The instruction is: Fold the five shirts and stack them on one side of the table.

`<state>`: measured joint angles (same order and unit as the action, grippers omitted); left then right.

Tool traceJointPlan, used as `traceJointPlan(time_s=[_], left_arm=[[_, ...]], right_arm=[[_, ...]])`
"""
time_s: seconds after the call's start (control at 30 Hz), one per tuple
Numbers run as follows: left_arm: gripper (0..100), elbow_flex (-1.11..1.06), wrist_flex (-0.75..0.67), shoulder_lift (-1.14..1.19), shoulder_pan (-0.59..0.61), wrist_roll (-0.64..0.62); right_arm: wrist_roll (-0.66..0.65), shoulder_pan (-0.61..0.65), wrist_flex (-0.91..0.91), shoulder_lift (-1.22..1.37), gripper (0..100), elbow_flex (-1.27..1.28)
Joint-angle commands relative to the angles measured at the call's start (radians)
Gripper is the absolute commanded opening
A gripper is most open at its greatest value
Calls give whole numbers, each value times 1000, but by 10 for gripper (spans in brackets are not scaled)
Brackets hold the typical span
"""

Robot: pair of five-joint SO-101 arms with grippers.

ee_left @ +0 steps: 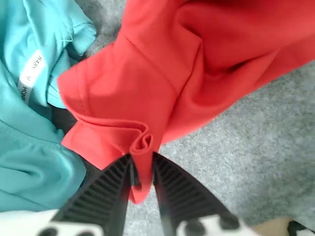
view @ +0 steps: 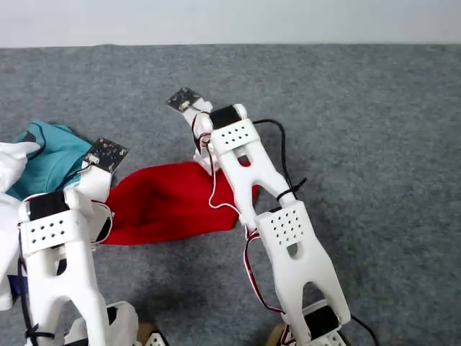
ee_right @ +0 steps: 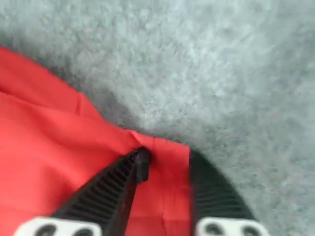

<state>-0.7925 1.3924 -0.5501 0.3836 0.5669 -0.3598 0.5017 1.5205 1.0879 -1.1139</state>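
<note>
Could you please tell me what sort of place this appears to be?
Probably a robotics test bench: grey carpeted table, white left arm and right arm, red shirt and teal shirt for folding.

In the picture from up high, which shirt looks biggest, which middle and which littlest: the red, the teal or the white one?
1. red shirt
2. teal shirt
3. white shirt
The picture's edge cuts the white one off, so teal against white is unsure.

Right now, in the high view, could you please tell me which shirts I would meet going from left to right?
white shirt → teal shirt → red shirt
</note>
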Motion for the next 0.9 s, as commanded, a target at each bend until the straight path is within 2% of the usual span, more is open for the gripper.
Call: traceJointPlan(time_s=[0.0,0.2,0.27,0.4,0.53,0.87], left_arm=[[5,13,-20,-28,0,-5],[5,117,-26,-29,5,-12],[5,174,-26,-29,2,-60],[5,288,-31,-29,-2,-135],[5,406,-43,-21,-11,-183],[5,529,-262,-21,-118,-333]], right_arm=[[-60,-18,47,-16,6,-155],[-89,-58,170,-16,9,-483],[-124,-67,216,-16,9,-574],[-143,-110,248,-105,9,-568],[-160,-177,202,-211,9,-568],[-181,-314,194,-409,9,-568]])
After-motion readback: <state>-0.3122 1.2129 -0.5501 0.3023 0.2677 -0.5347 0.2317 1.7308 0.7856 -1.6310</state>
